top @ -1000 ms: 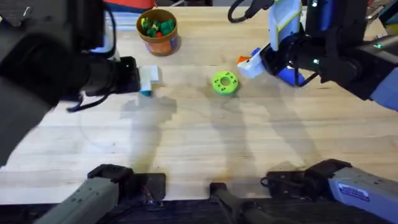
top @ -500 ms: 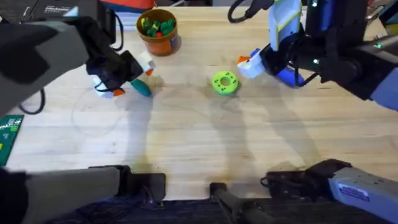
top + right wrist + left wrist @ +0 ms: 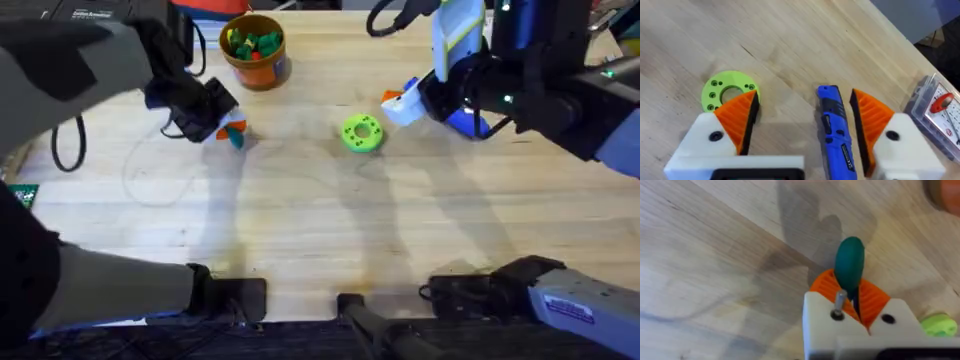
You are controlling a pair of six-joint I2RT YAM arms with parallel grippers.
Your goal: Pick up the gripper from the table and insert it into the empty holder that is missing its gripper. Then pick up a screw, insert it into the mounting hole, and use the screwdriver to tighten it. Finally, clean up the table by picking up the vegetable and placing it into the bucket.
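Observation:
My left gripper (image 3: 224,130) is shut on the dark green vegetable (image 3: 236,139), just in front of the tan-orange bucket (image 3: 256,66). In the left wrist view the vegetable (image 3: 849,262) sticks out from between the orange pads (image 3: 826,284), above the wood. A screw (image 3: 838,302) stands in one white finger block. My right gripper (image 3: 401,101) is open at the back right. The blue screwdriver (image 3: 835,131) lies between its spread orange pads (image 3: 740,114), close to one of them. The screwdriver (image 3: 466,123) also shows blue under the right arm.
A lime-green disc with holes (image 3: 362,132) lies between the two grippers, and is visible as well in the right wrist view (image 3: 728,90). The bucket holds green and orange toy pieces. A clear plastic box (image 3: 936,106) sits beside the right gripper. The table's near half is bare wood.
The left arm has swung and lifted, carrying the vegetable a little toward the bucket. The right arm has not moved.

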